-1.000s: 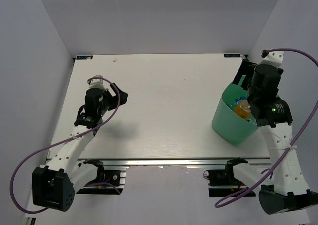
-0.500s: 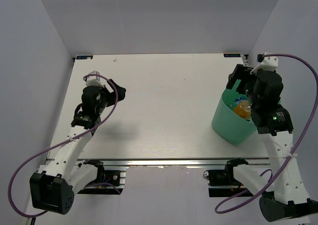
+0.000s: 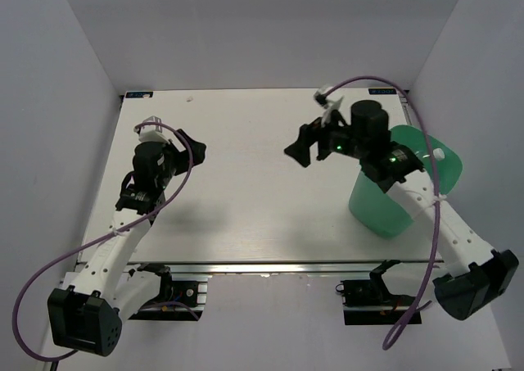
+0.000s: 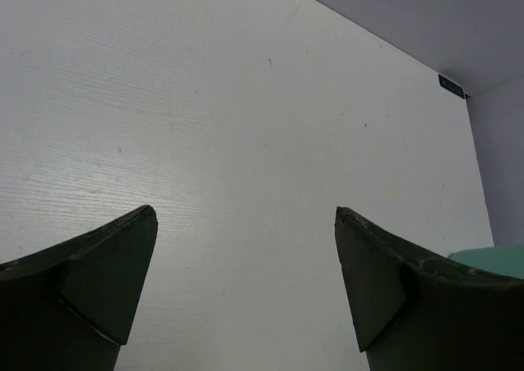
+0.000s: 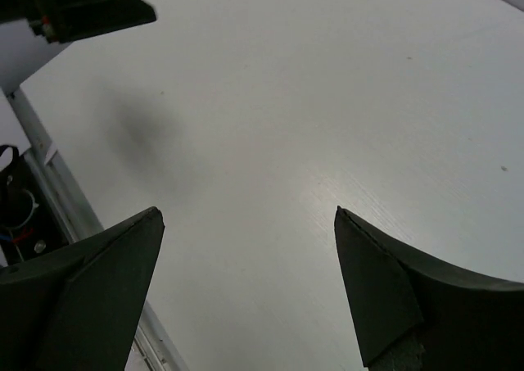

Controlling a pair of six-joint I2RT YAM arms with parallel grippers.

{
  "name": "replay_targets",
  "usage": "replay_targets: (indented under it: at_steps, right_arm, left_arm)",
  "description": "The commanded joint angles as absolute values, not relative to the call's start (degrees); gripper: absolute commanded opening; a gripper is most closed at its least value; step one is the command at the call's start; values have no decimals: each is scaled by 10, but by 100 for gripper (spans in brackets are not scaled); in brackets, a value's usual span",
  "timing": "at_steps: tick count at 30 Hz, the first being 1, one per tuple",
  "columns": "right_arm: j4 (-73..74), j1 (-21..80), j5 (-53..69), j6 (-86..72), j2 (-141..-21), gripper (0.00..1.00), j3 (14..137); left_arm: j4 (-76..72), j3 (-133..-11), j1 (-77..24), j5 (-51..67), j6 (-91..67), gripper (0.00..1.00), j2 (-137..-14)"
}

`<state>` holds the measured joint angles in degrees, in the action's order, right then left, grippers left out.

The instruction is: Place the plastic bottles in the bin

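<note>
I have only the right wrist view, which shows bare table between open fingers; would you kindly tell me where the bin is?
Observer: In the top view the bin stands near the table's right edge, to the right of your right hand, and the right forearm crosses above it.
Operator: Thank you. Are any bottles lying on the table?
Observer: None shows on the table in the top view.
Operator: And what is the left hand doing?
Observer: The left hand hangs over the left part of the table, and its wrist view shows it open and holding nothing.
</note>
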<state>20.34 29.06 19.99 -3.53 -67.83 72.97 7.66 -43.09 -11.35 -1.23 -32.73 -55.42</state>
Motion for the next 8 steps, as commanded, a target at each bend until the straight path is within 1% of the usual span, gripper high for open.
replay_targets:
  at_steps: [1, 4, 8]
  right_arm:
    - [152, 347, 150, -4, -691, 89, 759]
    - [146, 371, 96, -5, -715, 89, 752]
    - [117, 379, 84, -10, -726, 89, 724]
  left_arm:
    - [83, -439, -113, -24, -333, 98, -537]
    - [83, -433, -113, -22, -337, 98, -533]
    - [93, -429, -113, -34, -338, 98, -520]
